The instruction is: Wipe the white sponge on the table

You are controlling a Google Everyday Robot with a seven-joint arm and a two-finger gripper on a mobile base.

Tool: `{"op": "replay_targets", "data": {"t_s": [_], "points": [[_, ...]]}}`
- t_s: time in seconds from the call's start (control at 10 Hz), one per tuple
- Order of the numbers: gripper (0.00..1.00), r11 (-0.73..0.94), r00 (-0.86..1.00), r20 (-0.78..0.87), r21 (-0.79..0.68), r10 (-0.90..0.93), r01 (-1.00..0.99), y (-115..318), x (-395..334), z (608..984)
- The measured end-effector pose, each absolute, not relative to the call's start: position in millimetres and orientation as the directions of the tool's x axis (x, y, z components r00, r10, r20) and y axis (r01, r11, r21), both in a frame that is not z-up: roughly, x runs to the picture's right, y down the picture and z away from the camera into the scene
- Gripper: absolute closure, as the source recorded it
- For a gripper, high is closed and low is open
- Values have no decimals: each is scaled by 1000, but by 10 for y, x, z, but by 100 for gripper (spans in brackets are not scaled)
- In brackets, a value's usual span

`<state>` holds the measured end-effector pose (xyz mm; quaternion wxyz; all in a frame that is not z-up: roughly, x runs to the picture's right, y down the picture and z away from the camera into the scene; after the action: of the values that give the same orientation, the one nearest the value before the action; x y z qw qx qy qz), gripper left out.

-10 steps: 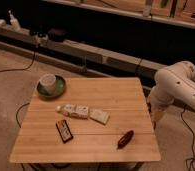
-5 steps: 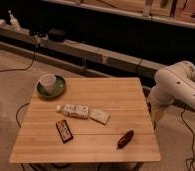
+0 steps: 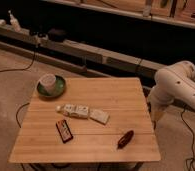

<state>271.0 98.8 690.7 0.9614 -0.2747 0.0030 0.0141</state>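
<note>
The white sponge (image 3: 99, 116) lies flat near the middle of the bamboo-wood table (image 3: 116, 95), touching the base end of a white labelled bottle (image 3: 73, 111) that lies on its side. My white arm (image 3: 178, 86) is off the table's right side. My gripper (image 3: 154, 118) hangs high beside the table's right edge, well right of the sponge and not touching it.
A white cup (image 3: 48, 81) stands on a green plate (image 3: 59, 90) at the table's back left corner. A red-black packet (image 3: 64, 130) lies front left and a dark red-brown object (image 3: 125, 139) front right. Cables run over the floor, and a low ledge runs behind the table.
</note>
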Motion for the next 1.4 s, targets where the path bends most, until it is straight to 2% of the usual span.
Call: {"op": "replay_targets", "data": {"t_s": [0.3,0.5,0.9,1.4], "points": [[35,866,986,153,-481,-66,133,760,1886,7172],[35,856,976,200,-487,-86,176,799,1584,7299],[35,827,958,288,-540,5,159,913,1124,7690],[35,839,937,349,-515,22,172,872,952,8099]]}}
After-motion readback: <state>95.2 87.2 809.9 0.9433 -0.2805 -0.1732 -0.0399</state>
